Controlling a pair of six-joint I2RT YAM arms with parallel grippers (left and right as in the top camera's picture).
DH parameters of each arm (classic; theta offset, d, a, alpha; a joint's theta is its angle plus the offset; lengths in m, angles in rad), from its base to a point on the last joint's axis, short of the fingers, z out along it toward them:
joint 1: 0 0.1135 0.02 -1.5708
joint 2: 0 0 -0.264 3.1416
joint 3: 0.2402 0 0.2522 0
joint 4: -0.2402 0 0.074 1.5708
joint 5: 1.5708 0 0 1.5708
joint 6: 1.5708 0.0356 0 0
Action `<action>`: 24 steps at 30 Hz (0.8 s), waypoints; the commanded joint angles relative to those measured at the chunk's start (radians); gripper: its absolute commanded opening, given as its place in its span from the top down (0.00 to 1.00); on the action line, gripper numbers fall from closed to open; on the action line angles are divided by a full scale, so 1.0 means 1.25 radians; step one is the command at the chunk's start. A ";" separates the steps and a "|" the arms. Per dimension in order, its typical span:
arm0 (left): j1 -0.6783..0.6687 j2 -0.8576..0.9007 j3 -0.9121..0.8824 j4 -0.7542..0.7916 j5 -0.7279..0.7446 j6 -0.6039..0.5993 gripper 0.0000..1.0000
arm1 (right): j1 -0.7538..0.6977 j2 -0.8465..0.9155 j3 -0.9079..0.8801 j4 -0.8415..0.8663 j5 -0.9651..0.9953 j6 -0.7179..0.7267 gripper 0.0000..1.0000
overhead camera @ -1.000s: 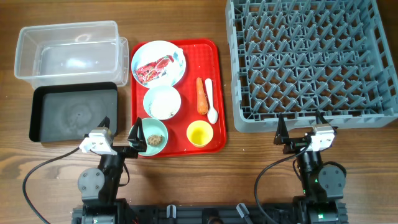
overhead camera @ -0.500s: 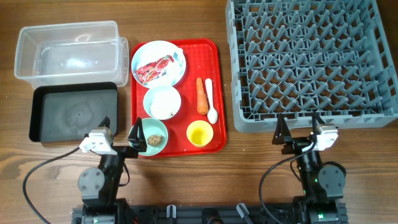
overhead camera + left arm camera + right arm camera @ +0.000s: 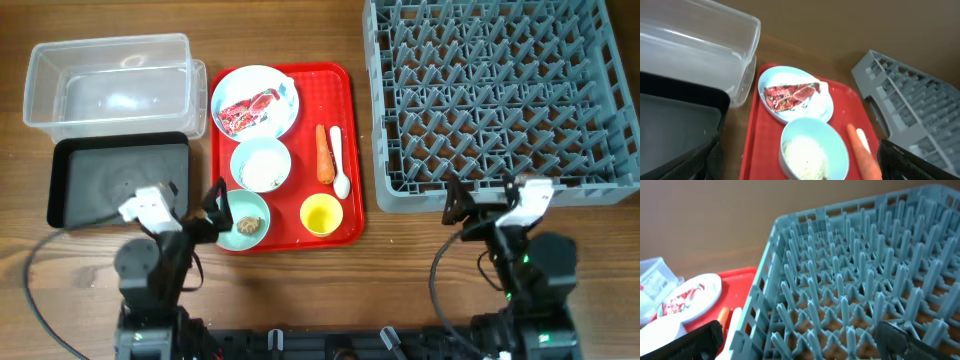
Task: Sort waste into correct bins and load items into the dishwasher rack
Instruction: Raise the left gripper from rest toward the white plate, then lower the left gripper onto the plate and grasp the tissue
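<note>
Hovering wide open w/ nothing held, left gripper [image 3: 193, 202] faces red tray [image 3: 325, 100] & right gripper [image 3: 485, 198] faces rack [image 3: 490, 90], as wrapper [image 3: 248, 110], carrot [image 3: 323, 153] etc. await sorting.

Red-and-white wrapper [image 3: 790, 96] on pale plate [image 3: 790, 75], rice [image 3: 802, 157] in light blue bowl [image 3: 815, 131], carrot piece [image 3: 865, 155], grey rack [image 3: 920, 110] at right

Both arms up off their rest pose

I see my right pincer [image 3: 482, 200] risen toward the overhead camera, looming larger. The left wrist has swung outward, and the right faces the dishwasher rack [image 3: 400, 196] ahead of it.
</note>
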 commanded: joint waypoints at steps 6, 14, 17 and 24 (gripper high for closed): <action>-0.004 0.343 0.395 -0.208 0.025 0.034 0.00 | 0.001 0.255 0.261 -0.197 -0.016 -0.053 0.00; -0.003 0.611 0.764 -0.542 0.061 0.061 0.00 | 0.001 0.409 0.401 -0.345 -0.017 -0.124 0.00; -0.003 0.650 0.785 -0.520 0.041 0.061 0.00 | 0.001 0.410 0.404 -0.345 -0.016 -0.125 0.00; -0.033 0.730 0.785 -0.329 0.080 0.089 0.00 | 0.001 0.407 0.404 -0.344 -0.016 -0.125 0.00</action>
